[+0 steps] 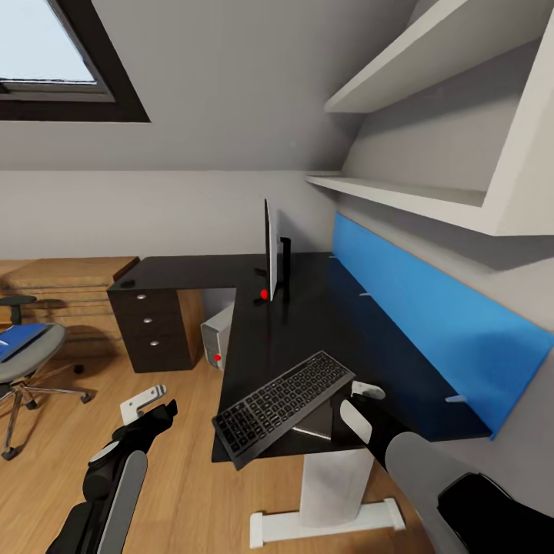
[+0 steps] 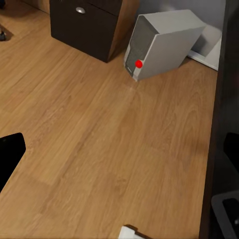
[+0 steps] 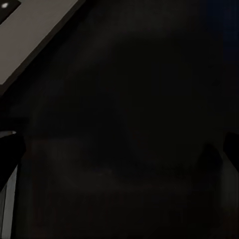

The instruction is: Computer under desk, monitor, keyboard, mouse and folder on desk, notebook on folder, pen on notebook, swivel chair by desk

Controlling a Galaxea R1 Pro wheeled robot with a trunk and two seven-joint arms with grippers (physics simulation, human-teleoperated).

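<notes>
The keyboard (image 1: 281, 406) lies askew at the near end of the black desk (image 1: 308, 331), one corner past the desk's edge. My right gripper (image 1: 355, 405) is at the keyboard's right end, fingers apart over the dark desk top (image 3: 129, 129), with the keyboard's corner (image 3: 30, 35) beside them. A flat grey patch (image 1: 315, 423) shows under the keyboard; I cannot tell what it is. The monitor (image 1: 271, 254) stands edge-on further back. The computer (image 1: 218, 336) (image 2: 159, 45) sits under the desk. The blue folder (image 1: 19, 338) lies on the swivel chair (image 1: 31, 362). My left gripper (image 1: 146, 408) hangs open above the floor.
A dark drawer unit (image 1: 150, 323) (image 2: 84, 25) holds up the desk's left wing, with a light wooden chest (image 1: 69, 285) behind it. A blue wall panel (image 1: 431, 323) and white shelves (image 1: 400, 192) run along the right wall. Wooden floor (image 2: 99, 129) spreads between chair and desk.
</notes>
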